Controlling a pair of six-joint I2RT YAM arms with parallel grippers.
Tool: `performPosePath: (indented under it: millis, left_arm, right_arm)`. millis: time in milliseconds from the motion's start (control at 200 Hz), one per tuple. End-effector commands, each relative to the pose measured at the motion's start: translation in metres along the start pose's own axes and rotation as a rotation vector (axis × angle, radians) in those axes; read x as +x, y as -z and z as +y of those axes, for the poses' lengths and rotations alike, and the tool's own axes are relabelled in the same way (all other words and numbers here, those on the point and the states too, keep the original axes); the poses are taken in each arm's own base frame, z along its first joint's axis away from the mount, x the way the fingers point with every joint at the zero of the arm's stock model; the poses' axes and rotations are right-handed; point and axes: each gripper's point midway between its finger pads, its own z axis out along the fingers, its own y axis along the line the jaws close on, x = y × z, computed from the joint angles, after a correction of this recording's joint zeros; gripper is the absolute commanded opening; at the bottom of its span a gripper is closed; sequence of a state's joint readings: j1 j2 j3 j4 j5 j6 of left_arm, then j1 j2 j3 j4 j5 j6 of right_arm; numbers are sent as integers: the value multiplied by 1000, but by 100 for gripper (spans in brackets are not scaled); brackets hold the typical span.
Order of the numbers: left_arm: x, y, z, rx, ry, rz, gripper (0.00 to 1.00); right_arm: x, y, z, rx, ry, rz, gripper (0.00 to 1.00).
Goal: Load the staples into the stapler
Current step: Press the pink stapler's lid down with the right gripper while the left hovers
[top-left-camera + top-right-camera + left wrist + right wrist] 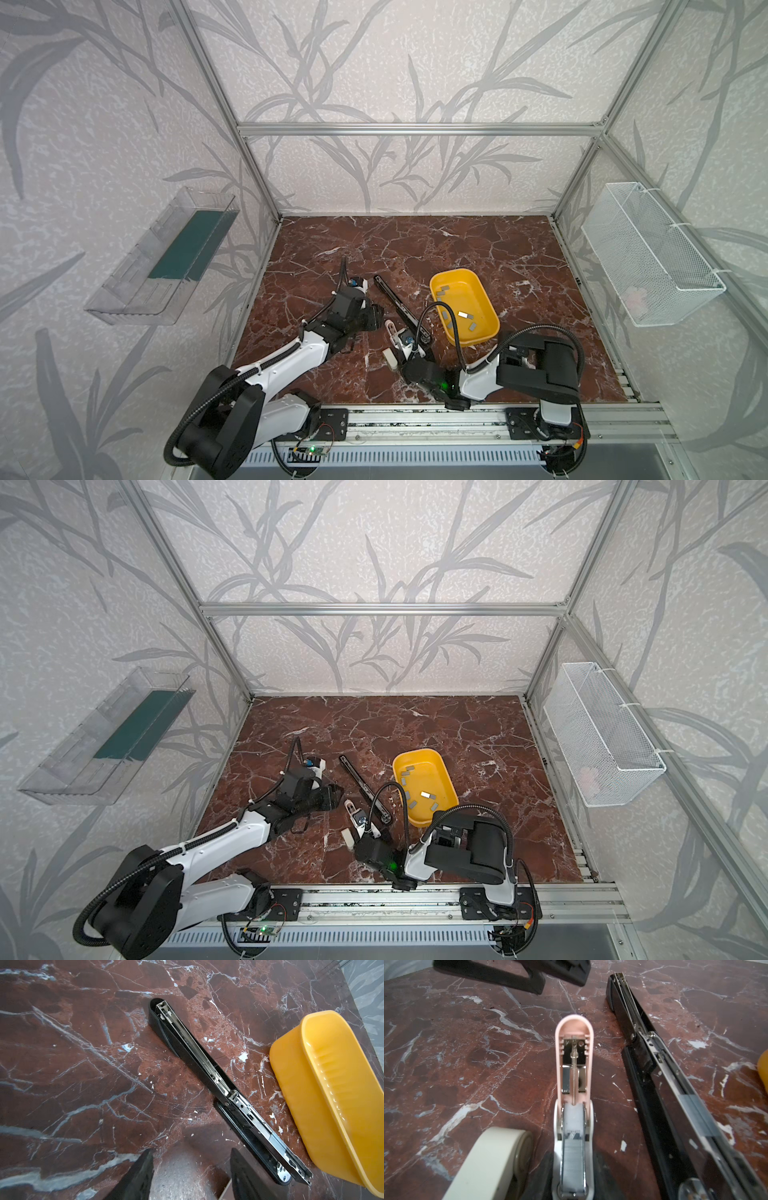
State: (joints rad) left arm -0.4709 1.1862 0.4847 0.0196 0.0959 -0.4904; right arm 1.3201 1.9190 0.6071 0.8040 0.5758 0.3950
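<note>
Since a strip of staples (pixel 572 1159) already sits in the open pink stapler (pixel 574 1059), we judge its lid should swing down squarely, without a jolt. The left gripper (pixel 191 1159) hangs part open, empty. The right gripper (pixel 573 1184) clamps the pink stapler's base near the worktop's front edge. The rest lie in the tray (pixel 440 282).

We count | black stapler (pixel 397 305): 1 | pink mini stapler (pixel 574 1088): 1 | cream object (pixel 492 1163), kind unclear: 1 | yellow tray (pixel 467 291): 1 | staples (pixel 463 314) in tray: about ten, too small for an exact tally | wire basket (pixel 648 253): 1 | clear bin (pixel 137 286): 1
</note>
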Motion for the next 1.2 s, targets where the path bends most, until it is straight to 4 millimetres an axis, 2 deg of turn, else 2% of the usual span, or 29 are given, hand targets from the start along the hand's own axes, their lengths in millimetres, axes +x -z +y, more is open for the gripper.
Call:
performPosePath:
  millis: [0,200,455,691,801,901,1036,1196]
  left_arm:
    - [-3,-1,3,-27,-1,8,58]
    - [5,-13,-10,33,1,84,50]
    - [11,-17,-27,97,-41,136,31]
    - [17,-16,-45,153,-79,188,27]
    - [30,-12,-50,189,-83,242,26]
    - [44,-9,-46,199,-113,274,25]
    - [44,-6,-57,251,-127,261,25]
    - [48,-9,-60,240,-163,280,25]
  right_arm:
    - [21,-5,-1,2,42,69,26]
    - [19,-6,-3,12,30,64,26]
    - [21,-7,-5,24,14,64,26]
    - [22,-8,-9,27,-17,61,26]
    - [22,-8,-12,31,-26,64,26]
    - [22,-9,-14,35,-31,63,26]
    - [22,-9,-12,20,-46,53,26]
    - [21,-6,-15,2,-76,36,26]
